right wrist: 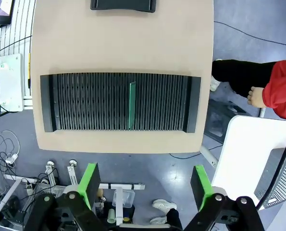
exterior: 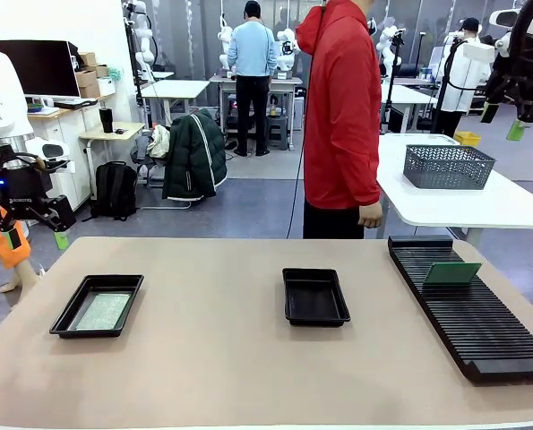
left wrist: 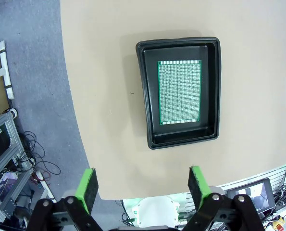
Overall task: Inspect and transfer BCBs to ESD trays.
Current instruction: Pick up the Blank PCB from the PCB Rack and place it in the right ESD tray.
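Jaws of the right gripper [right wrist: 145, 174] stood wide, empty, above the thin green circuit board [right wrist: 131, 106] standing on edge in the long black ribbed rack [right wrist: 85, 101] at right; the left gripper [left wrist: 142, 185], also open, hung far left.

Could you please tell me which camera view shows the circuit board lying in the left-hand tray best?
The left wrist view: it looks straight down on the board, flat in its black tray, with the hole grid clear. The front view shows it small and foreshortened. The right wrist view faces the slotted rack.
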### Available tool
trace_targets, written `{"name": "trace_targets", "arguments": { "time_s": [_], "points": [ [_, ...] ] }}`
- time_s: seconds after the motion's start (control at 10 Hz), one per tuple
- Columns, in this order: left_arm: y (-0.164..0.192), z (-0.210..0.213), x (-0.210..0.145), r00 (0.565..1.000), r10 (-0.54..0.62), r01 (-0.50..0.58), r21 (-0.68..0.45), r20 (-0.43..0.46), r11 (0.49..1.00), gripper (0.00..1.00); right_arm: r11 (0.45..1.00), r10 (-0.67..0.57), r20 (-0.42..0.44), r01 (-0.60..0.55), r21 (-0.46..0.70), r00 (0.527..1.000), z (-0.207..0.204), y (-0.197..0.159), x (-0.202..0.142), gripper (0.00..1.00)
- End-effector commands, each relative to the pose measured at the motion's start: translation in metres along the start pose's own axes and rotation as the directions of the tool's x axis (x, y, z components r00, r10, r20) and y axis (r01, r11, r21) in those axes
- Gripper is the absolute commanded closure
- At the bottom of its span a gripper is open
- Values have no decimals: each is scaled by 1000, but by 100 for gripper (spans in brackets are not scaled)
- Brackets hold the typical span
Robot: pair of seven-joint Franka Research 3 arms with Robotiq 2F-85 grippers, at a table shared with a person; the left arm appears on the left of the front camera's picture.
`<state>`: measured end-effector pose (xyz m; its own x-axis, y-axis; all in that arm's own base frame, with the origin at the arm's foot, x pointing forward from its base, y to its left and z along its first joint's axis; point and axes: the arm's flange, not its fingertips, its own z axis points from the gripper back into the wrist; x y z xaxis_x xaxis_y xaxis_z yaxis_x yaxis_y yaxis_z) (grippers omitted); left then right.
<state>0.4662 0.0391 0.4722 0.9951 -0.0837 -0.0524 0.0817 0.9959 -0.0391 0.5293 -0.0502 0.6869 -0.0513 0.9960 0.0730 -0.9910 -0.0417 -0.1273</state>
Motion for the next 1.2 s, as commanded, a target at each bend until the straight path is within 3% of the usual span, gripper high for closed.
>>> {"name": "trace_targets", "arguments": {
  "time_s": [0.0, 0.4, 1.1],
  "points": [
    [1, -3, -1, 1000, -5, 5, -1, 13, 1000, 0, 1000, 0, -2, 0, 3, 1000, -1, 0, 0, 0],
    [1, -3, -1, 1000, -5, 5, -1, 13, 1000, 0, 1000, 13, -5, -13, -11, 1000, -7, 3, 2, 0],
    [1, -3, -1, 1000, -5, 5, -1, 13, 1000, 0, 993, 63, 9, -62, -105, 998, -91, 33, -22, 0]
  ]
}}
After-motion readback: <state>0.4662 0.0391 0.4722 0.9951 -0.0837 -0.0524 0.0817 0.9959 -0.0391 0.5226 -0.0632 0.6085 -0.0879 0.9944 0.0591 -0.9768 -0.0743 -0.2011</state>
